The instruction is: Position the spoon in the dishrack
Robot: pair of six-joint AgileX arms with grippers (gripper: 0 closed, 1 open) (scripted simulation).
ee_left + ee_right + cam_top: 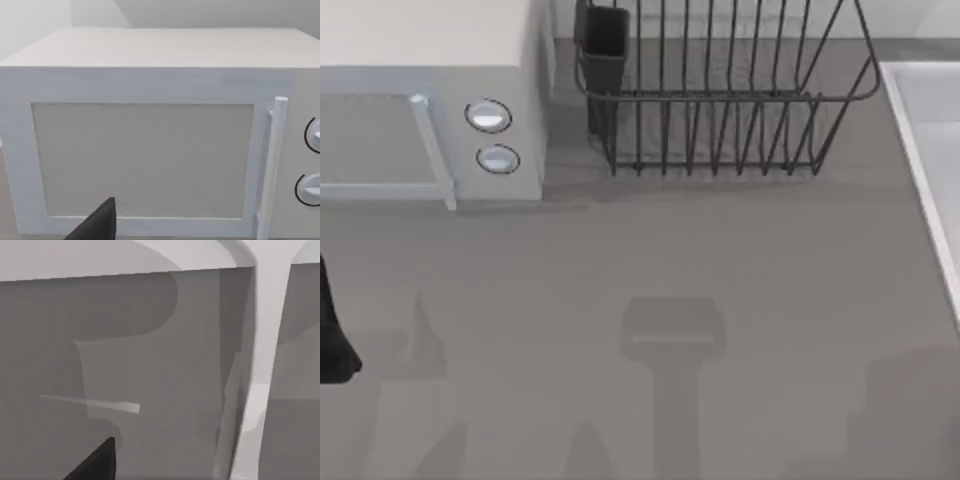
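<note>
The large dark metal wire dishrack (pixel 720 95) is seen at the back of the grey table (pixel 720 260), just right of the white microwave with two round knobs (pixel 430 100); its dark rectangular utensil cup (pixel 605 50) stands at the corner nearest the microwave; a pale thin sliver, possibly the spoon (pixel 90 403), is seen in the right wrist view; it should be confirmed and located first; a dark part of the left arm (pixel 332 340) is seen well in front of the microwave; whether either end effector is spread cannot be told.

A grey table (pixel 720 300) takes up most of the frame, crossed by soft shadows. A white microwave (pixel 430 90) stands upper left; a pale sink rim (pixel 920 150) runs down the right edge.
</note>
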